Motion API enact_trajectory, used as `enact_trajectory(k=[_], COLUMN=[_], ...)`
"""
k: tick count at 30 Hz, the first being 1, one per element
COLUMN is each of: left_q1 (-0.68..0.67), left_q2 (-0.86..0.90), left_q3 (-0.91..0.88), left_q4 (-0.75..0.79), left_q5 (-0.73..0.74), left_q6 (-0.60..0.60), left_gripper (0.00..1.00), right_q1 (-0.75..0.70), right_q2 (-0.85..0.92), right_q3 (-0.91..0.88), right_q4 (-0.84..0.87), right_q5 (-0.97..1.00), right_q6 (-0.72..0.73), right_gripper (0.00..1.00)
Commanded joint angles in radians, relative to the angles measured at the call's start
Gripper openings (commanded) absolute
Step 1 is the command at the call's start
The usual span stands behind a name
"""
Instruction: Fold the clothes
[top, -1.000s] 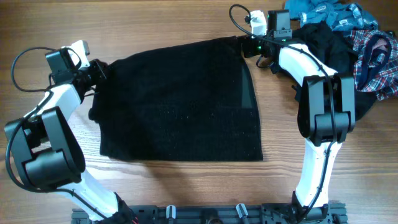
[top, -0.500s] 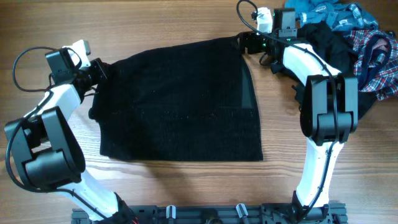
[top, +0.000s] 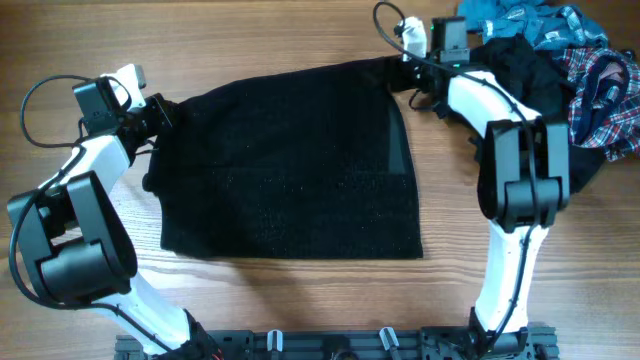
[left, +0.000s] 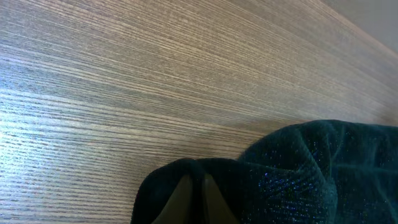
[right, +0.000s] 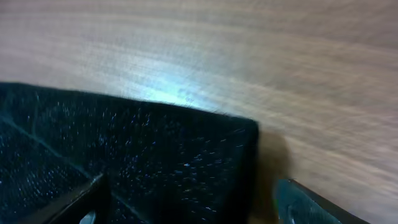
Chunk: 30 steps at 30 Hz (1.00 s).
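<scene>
A black garment (top: 290, 165) lies spread flat across the middle of the wooden table. My left gripper (top: 160, 112) is at its far left corner. In the left wrist view the two fingers (left: 194, 186) are pressed together with a fold of the black cloth (left: 298, 162) pinched between them. My right gripper (top: 400, 72) is at the far right corner. In the right wrist view its fingers (right: 193, 193) stand wide apart, with the corner of the cloth (right: 155, 149) lying between them.
A pile of other clothes sits at the back right: a blue garment (top: 520, 20), a plaid shirt (top: 605, 85) and another black piece (top: 520, 62), close behind my right arm. Bare wood (top: 300, 30) lies beyond the garment's far edge.
My right gripper shifted slightly right and then back at the garment's far right corner. The left arm and the garment have hardly moved.
</scene>
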Motion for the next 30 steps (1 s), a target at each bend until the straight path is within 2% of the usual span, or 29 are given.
enact_trajectory(k=[1, 5, 7, 12, 15, 17, 24, 30], left_q1=[-0.006, -0.006, -0.006, -0.005, -0.006, -0.005, -0.005, -0.005], left_q2=[0.013, 0.013, 0.013, 0.013, 0.013, 0.013, -0.03, -0.127], left_q3=[0.01, 0.01, 0.01, 0.01, 0.01, 0.01, 0.011, 0.01], left_q4=[0.0, 0.0, 0.0, 0.001, 0.006, 0.011, 0.006, -0.055], left_q5=[0.031, 0.031, 0.031, 0.031, 0.031, 0.031, 0.032, 0.032], left_q6=[0.005, 0.005, 0.005, 0.005, 0.004, 0.003, -0.056, -0.055], left_gripper=[0.04, 0.04, 0.04, 0.04, 0.04, 0.04, 0.04, 0.04], right_q1=[0.023, 0.028, 0.03, 0.03, 0.03, 0.029, 0.005, -0.039], right_q2=[0.06, 0.064, 0.064, 0.064, 0.064, 0.06, -0.023, -0.119], right_q3=[0.019, 0.019, 0.019, 0.019, 0.019, 0.02, 0.021, 0.021], right_q4=[0.005, 0.032, 0.061, 0.093, 0.103, 0.099, 0.016, -0.153], right_q5=[-0.04, -0.045, -0.045, -0.073, -0.075, -0.093, -0.123, -0.155], right_q6=[0.012, 0.027, 0.035, 0.056, 0.056, 0.056, 0.037, -0.029], right_gripper=[0.84, 0.82, 0.74, 0.45, 0.21, 0.13, 0.05, 0.04])
